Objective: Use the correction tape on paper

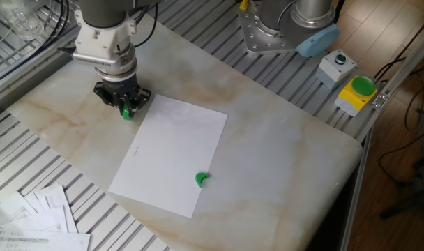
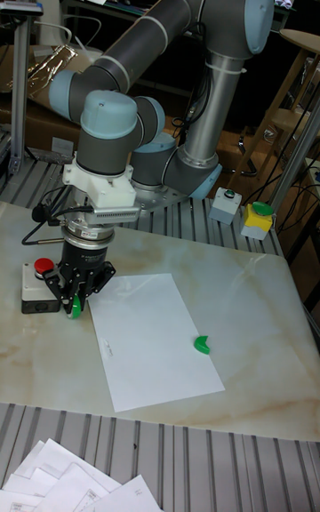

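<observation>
My pincer [image 1: 126,106] clenched the tape [image 1: 127,111] | hung just left of paper's [image 1: 171,153] far-left corner | paper lay right.

Marble-look table top [image 1: 282,150], pale with tan veins, resting on ribbed metal slats [image 1: 107,202]. White paper [image 1: 171,152] flat near middle, turned askew to the edges; small green crescent piece [image 1: 202,179] on its lower part. Grey box with red button [image 2: 37,286] at one edge. Printed sheets [image 1: 38,219] fanned on the slats beside the top.
</observation>
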Controlling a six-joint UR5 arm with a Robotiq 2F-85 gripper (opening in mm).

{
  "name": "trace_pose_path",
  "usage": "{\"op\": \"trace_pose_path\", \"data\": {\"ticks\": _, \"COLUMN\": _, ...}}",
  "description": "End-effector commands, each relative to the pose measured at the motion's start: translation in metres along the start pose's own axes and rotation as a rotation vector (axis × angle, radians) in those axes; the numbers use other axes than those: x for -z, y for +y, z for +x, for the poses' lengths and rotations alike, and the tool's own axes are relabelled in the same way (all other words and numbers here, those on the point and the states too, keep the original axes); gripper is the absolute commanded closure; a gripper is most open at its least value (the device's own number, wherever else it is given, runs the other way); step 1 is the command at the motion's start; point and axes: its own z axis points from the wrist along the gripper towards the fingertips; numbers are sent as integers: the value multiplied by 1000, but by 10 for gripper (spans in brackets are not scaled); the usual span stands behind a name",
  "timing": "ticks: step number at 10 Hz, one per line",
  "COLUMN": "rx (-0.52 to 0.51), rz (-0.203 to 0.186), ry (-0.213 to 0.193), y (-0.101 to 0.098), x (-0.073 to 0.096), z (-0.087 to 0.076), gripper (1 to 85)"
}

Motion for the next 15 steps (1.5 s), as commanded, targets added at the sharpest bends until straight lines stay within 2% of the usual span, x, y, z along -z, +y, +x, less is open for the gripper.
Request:
{"op": "trace_pose_path", "data": {"ticks": 1, "rx": -11, "rz": -33, "ry": -20, "y": 7, "x": 2, "z": -5, "gripper": 700}}
{"op": "trace_pose_path", "data": {"ticks": 5, "rx": -11, "rz": -47, "ry": -35, "y": 9, "x": 3, "z": -9, "gripper": 643}}
{"op": "trace_pose_path", "data": {"ticks": 9, "rx": 1, "rz": -74, "ry": -19, "y": 16, "x": 3, "z": -2, "gripper": 637}}
{"op": "trace_pose_path", "data": {"ticks": 12, "rx": 22, "rz": -76, "ry": -14, "y": 16, "x": 3, "z": 0, "gripper": 537}}
{"op": "trace_pose_path", "data": {"ticks": 15, "rx": 32, "rz": -74, "ry": -15, "y": 16, "x": 3, "z": 0, "gripper": 517}}
